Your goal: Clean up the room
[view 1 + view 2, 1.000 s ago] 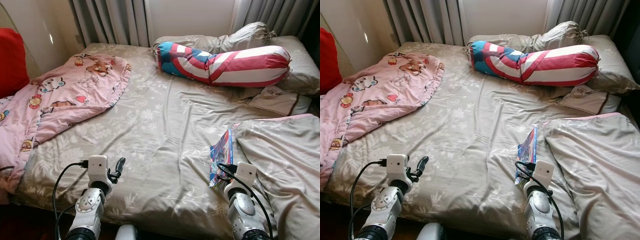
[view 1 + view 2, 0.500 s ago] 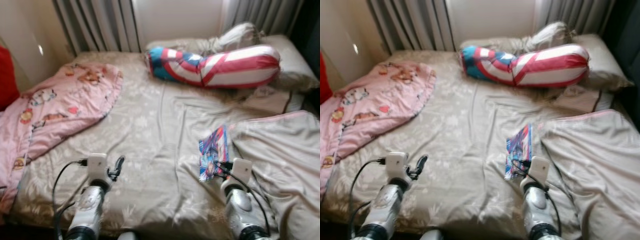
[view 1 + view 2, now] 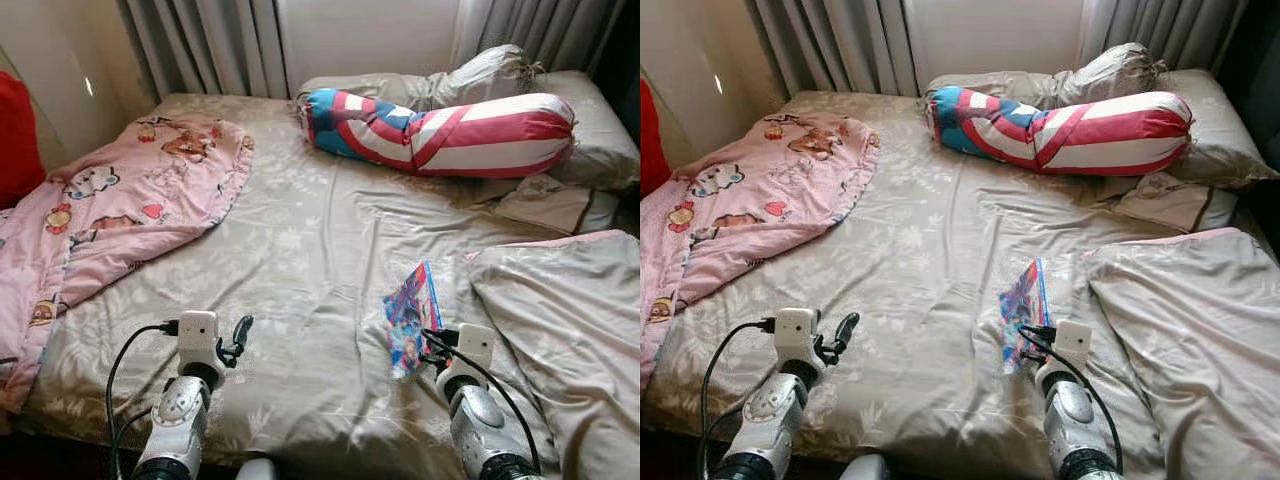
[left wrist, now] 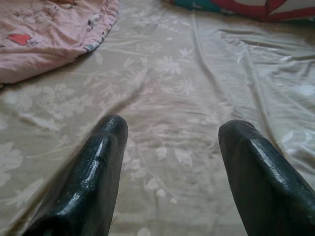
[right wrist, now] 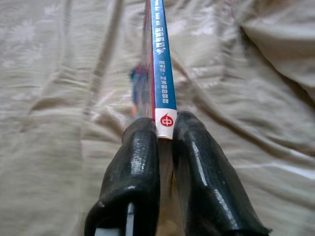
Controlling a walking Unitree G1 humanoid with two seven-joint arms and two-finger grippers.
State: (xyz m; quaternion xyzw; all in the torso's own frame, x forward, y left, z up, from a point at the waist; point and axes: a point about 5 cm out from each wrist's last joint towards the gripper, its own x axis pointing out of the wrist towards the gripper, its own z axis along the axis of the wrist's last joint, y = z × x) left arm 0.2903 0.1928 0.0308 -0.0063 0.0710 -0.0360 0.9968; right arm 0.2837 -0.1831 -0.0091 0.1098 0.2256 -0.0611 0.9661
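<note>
**Book pinched in the right gripper, now clear of the folded duvet**

The right gripper (image 5: 165, 135) has its two black fingers (image 5: 135, 167) pressed together on the spine end of a thin book (image 3: 410, 315), seen edge-on in the right wrist view with its blue spine running away from the camera. In the head views the book sits in the lower right of centre, its colourful cover tilted up off the beige floral bedsheet (image 3: 300, 240). A second ago it lay tucked against the edge of the grey duvet (image 3: 560, 330) at the lower right; now it stands apart from that edge, shifted toward the middle of the picture, with bare sheet showing between the two. The right arm has moved with it.

The left gripper (image 4: 170, 142) hovers over the sheet at the lower left, fingers spread wide with nothing between them, much as it was before.

The rest of the bed matches the earlier frames: the pink cartoon blanket (image 3: 130, 190) heaped at the upper left, the red, white and blue bolster (image 3: 450, 130) lying across the top in front of the grey pillows (image 3: 590, 120), a red cushion (image 3: 20, 130) at the far left edge, and curtains (image 3: 210, 45) behind.
</note>
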